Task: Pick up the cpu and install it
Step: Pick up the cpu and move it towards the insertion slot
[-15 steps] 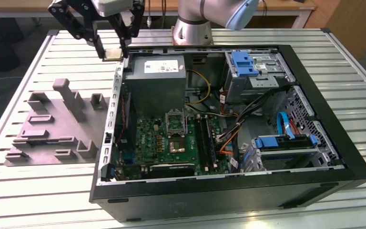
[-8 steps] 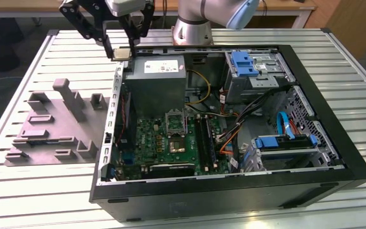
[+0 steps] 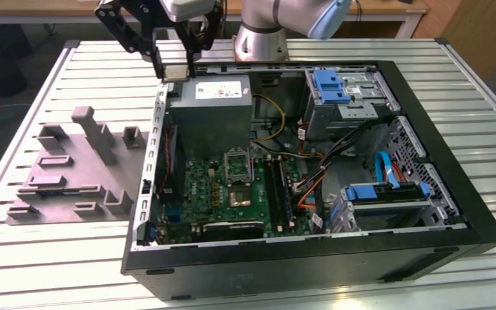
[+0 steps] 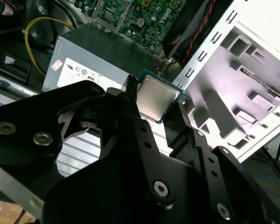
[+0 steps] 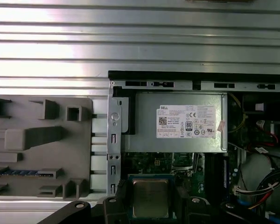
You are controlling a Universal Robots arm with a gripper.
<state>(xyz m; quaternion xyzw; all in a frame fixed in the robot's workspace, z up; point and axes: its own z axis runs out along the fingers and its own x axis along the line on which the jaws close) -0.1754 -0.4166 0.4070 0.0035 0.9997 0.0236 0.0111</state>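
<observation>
hand (image 4: 156, 100) clamping cpu (image 5: 150, 198), seemingly above power supply (image 5: 177, 122)

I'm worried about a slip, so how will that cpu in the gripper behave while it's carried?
The cpu looks thin, rigid and probably light. Its smooth metal top suggests it may be slippery, and the gripper pinches only its edges, so it could twist.

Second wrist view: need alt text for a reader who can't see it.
The black jaws grip the cpu by its edges, silver top toward the camera. Beyond it lie the grey power supply and green motherboard.
</observation>
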